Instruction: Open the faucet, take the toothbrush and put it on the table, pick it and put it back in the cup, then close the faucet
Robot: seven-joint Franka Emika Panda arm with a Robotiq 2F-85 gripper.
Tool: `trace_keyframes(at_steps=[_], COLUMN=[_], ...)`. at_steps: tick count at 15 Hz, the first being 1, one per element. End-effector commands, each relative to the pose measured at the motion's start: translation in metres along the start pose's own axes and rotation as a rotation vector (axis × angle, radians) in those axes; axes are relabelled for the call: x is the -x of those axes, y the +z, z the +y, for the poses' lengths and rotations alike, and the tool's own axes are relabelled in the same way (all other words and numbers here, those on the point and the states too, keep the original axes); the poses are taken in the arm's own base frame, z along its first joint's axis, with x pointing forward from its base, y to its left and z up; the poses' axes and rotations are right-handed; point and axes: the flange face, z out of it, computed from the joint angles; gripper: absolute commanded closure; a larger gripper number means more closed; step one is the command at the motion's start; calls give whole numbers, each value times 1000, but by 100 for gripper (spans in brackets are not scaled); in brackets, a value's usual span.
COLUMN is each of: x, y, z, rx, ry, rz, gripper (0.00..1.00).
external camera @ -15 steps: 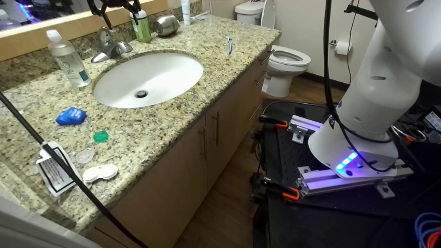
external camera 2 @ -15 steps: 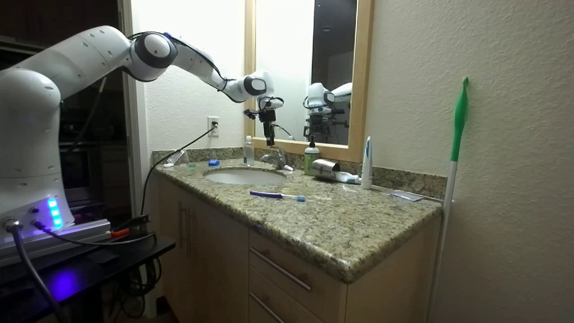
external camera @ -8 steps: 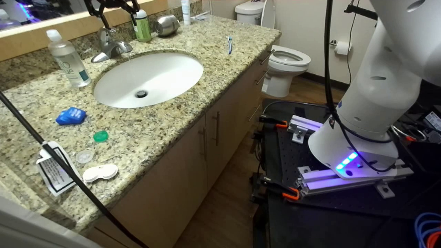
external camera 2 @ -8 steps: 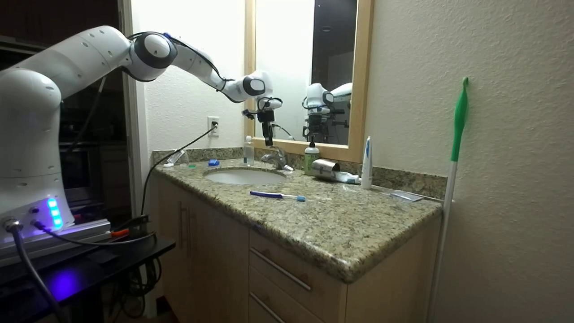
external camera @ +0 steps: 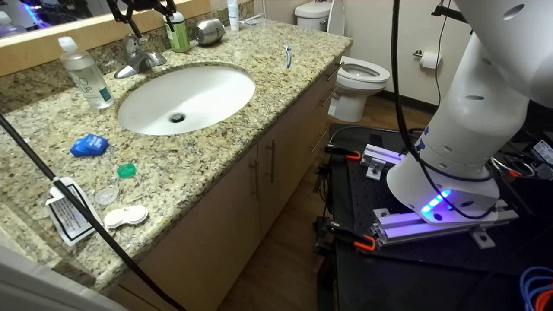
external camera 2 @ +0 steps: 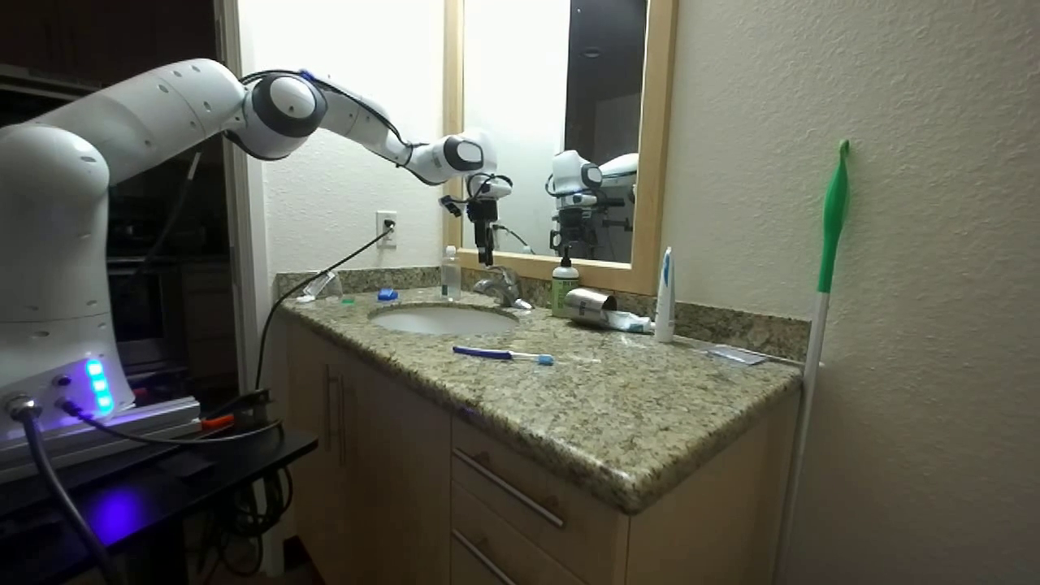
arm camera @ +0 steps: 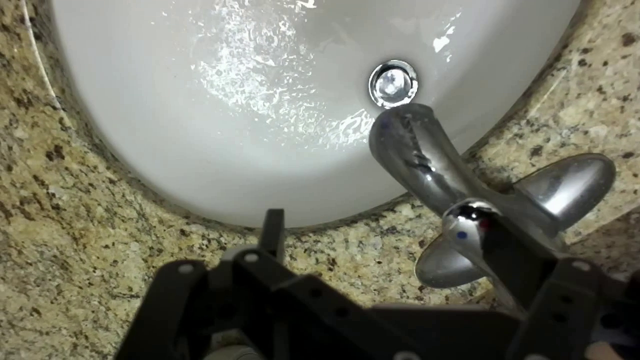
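Wrist view: your fingers (arm camera: 274, 232) gape, one overlapping the faucet (arm camera: 450, 185), lower right; toothbrush (external camera 2: 500, 354) lies mid-frame in an exterior view.

Your speckled tabletop (external camera: 194, 164) holds a white sink (external camera: 211, 97) with the faucet (external camera: 140, 58) beside it. A clear bottle (external camera: 87, 80) and a green bottle (external camera: 178, 36) flank the faucet; near the green bottle, the cup (external camera: 209, 32) lies on its side, with a white tube (external camera: 233, 16) upright past it. The toothbrush (external camera 2: 502, 354) lies flat, apart from the cup. Toward one end you see a blue container (external camera: 89, 145), green cap (external camera: 126, 171), white case (external camera: 125, 217) and printed packet (external camera: 71, 219).
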Motion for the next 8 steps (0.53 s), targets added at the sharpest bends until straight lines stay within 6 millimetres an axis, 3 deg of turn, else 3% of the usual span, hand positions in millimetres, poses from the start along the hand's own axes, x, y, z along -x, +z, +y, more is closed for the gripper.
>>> trace_keyframes(at_steps=[1,3,4,8], x=[-7,-3,-3,-4], y=[50,42,-1,-1], z=[10,6,-3,-3], rx=[120,125,26,35], ry=[-10,-2,-1,-1], rz=[-95,-106,-20,-30], gripper=[0,0,0,0])
